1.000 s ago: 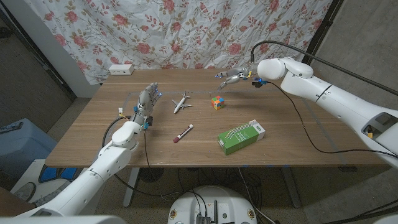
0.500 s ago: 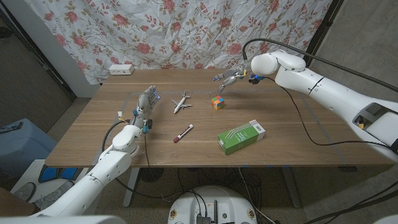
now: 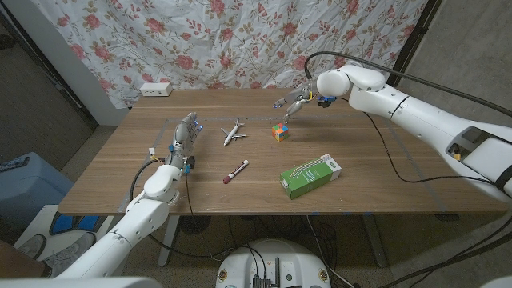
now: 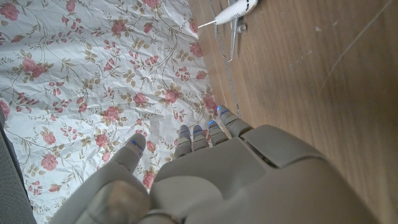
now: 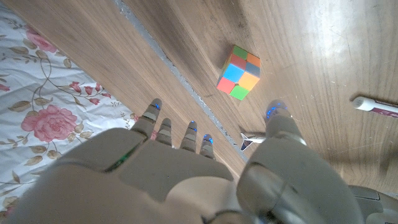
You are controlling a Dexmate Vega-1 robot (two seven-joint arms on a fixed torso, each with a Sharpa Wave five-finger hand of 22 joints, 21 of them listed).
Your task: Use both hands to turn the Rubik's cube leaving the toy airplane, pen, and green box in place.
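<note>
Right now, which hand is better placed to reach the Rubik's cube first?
The right hand, probably. It hangs open just behind the Rubik's cube, fingers spread toward it. The left hand is farther off, with the toy airplane between it and the cube.

Wooden table (image 3: 376, 172), matt brown grain, faintly sheened under light. Glossy plastic Rubik's cube (image 5: 239, 73); smooth white plastic toy airplane (image 3: 234, 131); green box (image 3: 310, 176) of printed cardboard. Smooth pale plastic right hand (image 5: 186, 177); crumpled floral cloth backdrop (image 3: 240, 40).
</note>
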